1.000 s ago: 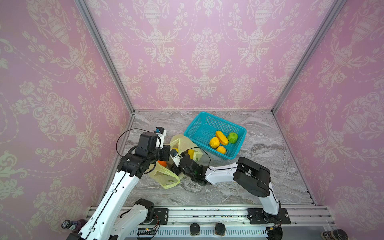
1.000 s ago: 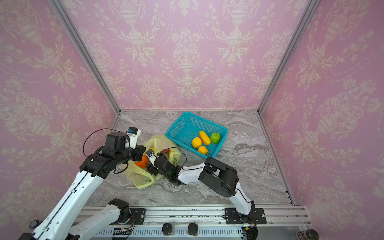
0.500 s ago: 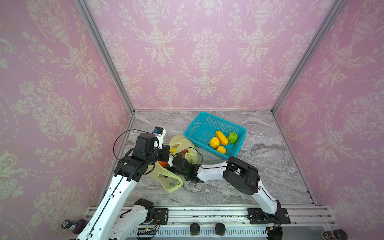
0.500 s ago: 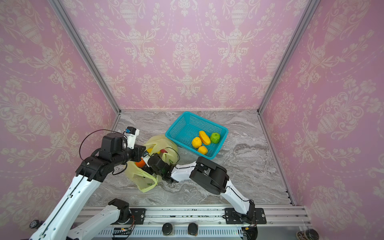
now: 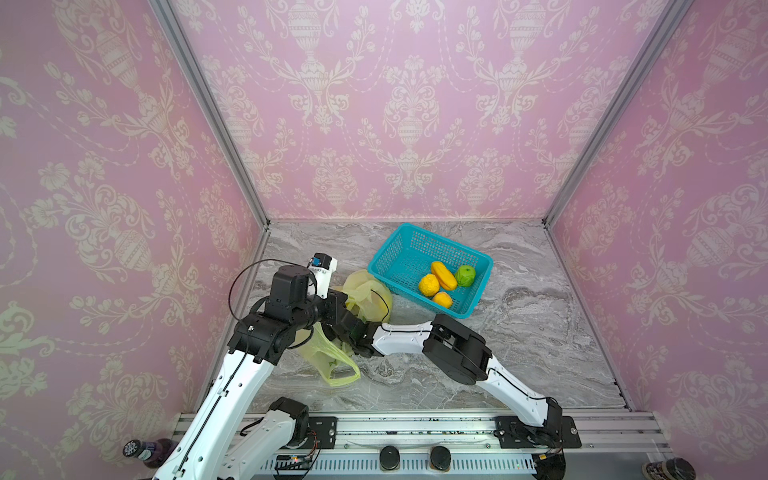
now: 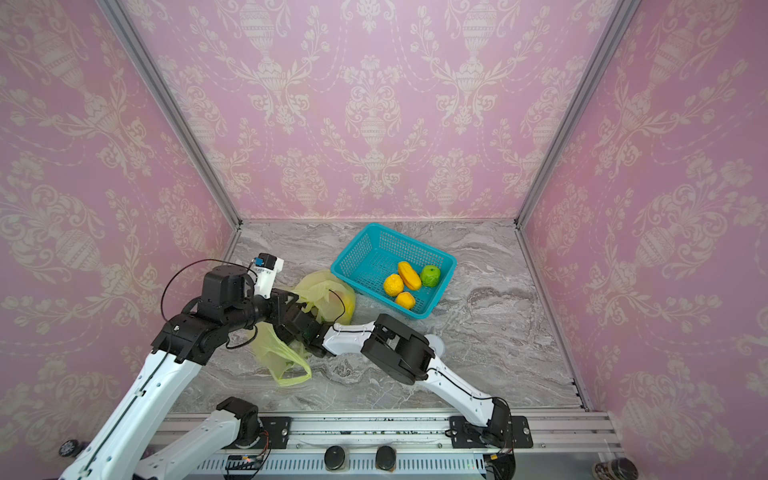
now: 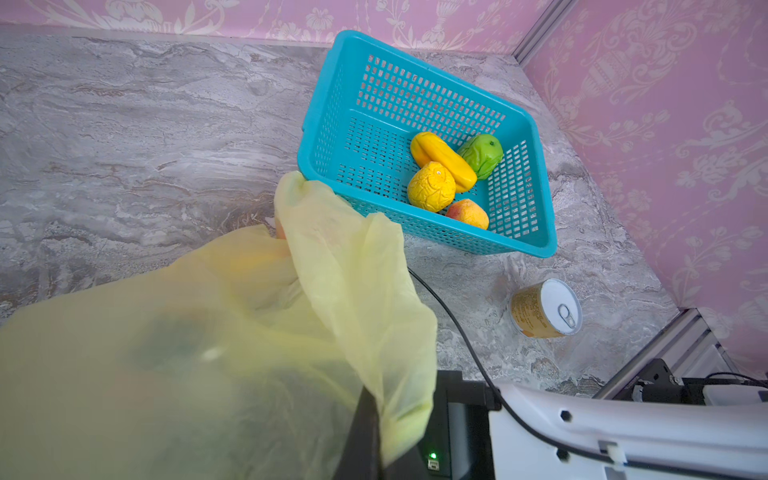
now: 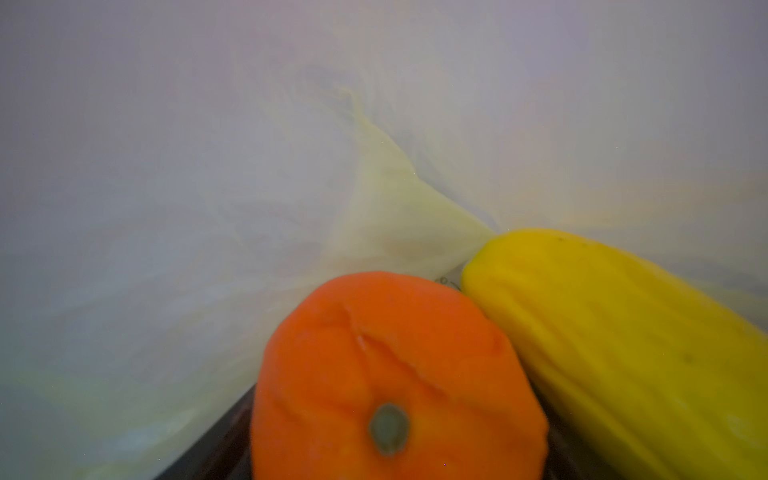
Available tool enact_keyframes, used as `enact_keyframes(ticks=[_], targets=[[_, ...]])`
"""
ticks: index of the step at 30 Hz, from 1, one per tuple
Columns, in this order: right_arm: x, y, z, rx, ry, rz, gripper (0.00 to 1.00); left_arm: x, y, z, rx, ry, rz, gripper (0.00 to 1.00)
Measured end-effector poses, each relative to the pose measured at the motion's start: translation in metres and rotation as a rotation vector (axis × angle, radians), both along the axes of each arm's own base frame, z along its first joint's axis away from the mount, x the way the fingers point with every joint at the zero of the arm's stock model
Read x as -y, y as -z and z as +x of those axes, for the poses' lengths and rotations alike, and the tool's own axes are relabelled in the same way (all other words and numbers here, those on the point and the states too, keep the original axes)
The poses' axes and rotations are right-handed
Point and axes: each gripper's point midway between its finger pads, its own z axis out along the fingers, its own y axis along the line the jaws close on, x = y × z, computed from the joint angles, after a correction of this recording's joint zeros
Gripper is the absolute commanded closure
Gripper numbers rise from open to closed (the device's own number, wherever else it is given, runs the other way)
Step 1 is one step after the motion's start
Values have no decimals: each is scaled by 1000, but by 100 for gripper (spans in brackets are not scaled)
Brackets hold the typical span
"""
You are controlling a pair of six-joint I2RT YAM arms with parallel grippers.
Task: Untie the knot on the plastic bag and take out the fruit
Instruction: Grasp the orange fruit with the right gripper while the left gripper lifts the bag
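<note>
- One orange fruit (image 8: 386, 374) sits between the right gripper (image 5: 351, 328) fingers inside the plastic bag (image 5: 365, 295), at 8 o'clock from the basket (image 5: 386, 246); squeeze unclear.
- Left gripper (image 5: 338, 300) pinches bag plastic.

The left arm (image 5: 232, 386) reaches forward, left gripper (image 5: 338, 300) clamped closed, while the right arm (image 5: 403, 334) stretches low across beneath it, right gripper (image 5: 347, 322) jaws spread wide.
</note>
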Motion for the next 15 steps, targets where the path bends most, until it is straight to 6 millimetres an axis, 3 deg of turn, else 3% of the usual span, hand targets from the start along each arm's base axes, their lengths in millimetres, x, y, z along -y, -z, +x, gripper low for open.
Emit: enact_keyframes(ticks=[5, 10, 15], targets=[[5, 0, -3, 4, -7, 0, 50, -5, 2, 2, 0, -23, 17, 100], [24, -4, -19, 8, -49, -6, 64, -18, 9, 9, -17, -83, 51, 100], [42, -33, -38, 33, -102, 58, 72, -30, 14, 15, -29, -136, 83, 100]])
